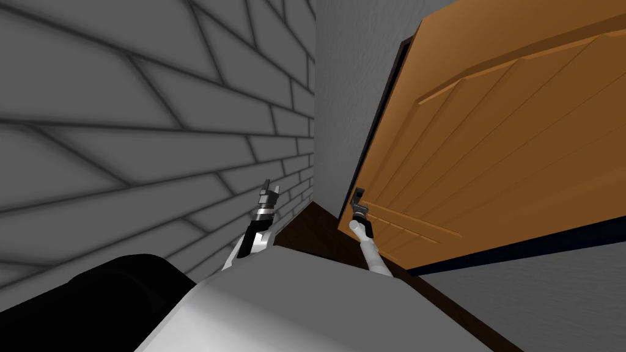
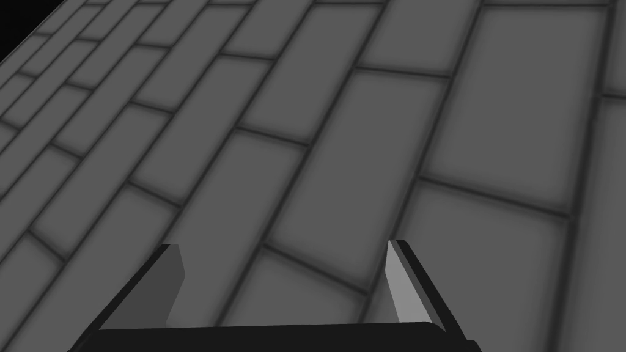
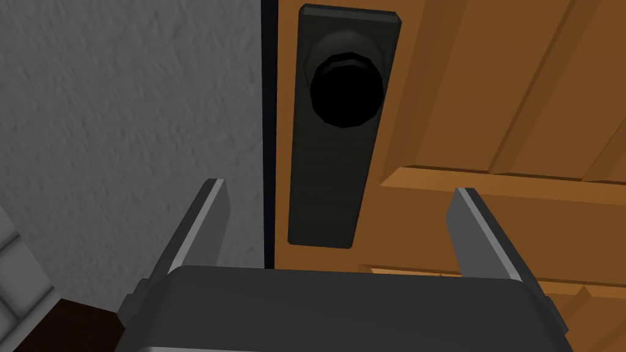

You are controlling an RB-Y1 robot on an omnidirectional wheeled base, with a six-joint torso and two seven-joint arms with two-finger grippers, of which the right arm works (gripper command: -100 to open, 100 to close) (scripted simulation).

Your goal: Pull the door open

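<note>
An orange-brown panelled door [image 1: 489, 153] stands at the right, its free edge beside a grey textured wall [image 1: 342, 110]. In the right wrist view a dark plate [image 3: 333, 153] on the door [image 3: 489, 91] carries a round black knob [image 3: 345, 91]. My right gripper [image 3: 336, 208] is open, pointing at the lower part of that plate, the knob beyond its fingertips and untouched. In the head view the right gripper [image 1: 359, 198] sits close to the door's edge. My left gripper [image 1: 271, 190] is held up near the brick wall, open [image 2: 284, 269] and empty.
A grey brick wall [image 1: 134, 122] runs close along my left and meets the textured wall in a corner. Dark brown floor [image 1: 312, 229] shows in front of the door. A dark strip [image 1: 379, 122] runs along the door's edge.
</note>
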